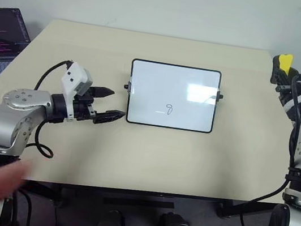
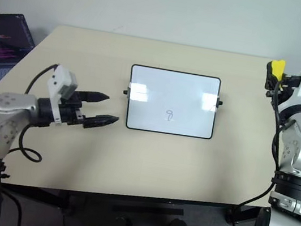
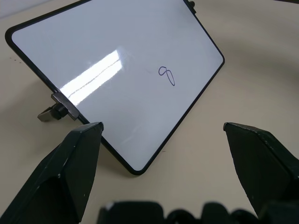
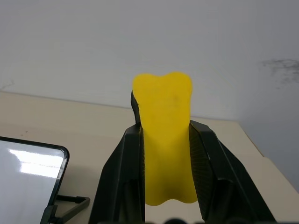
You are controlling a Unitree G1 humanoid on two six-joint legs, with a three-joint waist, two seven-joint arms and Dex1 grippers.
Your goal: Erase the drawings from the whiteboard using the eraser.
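1. One small looped mark (image 1: 168,110) is what we can make out on the whiteboard (image 1: 175,77), which is propped at a tilt in the middle of the counter (image 1: 149,158). Seen from the head, the left gripper (image 1: 107,104) hangs just beside the board's left edge with its fingers spread and nothing between them. The right gripper (image 1: 284,66) is raised over the far right corner, well apart from the board, pinching the eraser (image 1: 285,61).
2. From the left wrist, the board's near corner sits between the spread fingers (image 3: 70,172) and the side knob just outside them. We judge this hand is placed to steady the frame, so we should close on the frame edge, not the writing surface.
3. From the right wrist, the yellow eraser (image 4: 166,135) stands upright, clamped between both fingers (image 4: 124,177). To wipe well, we should tip its free end down, carry it across to the mark, press flat and stroke lightly so the board does not slide.
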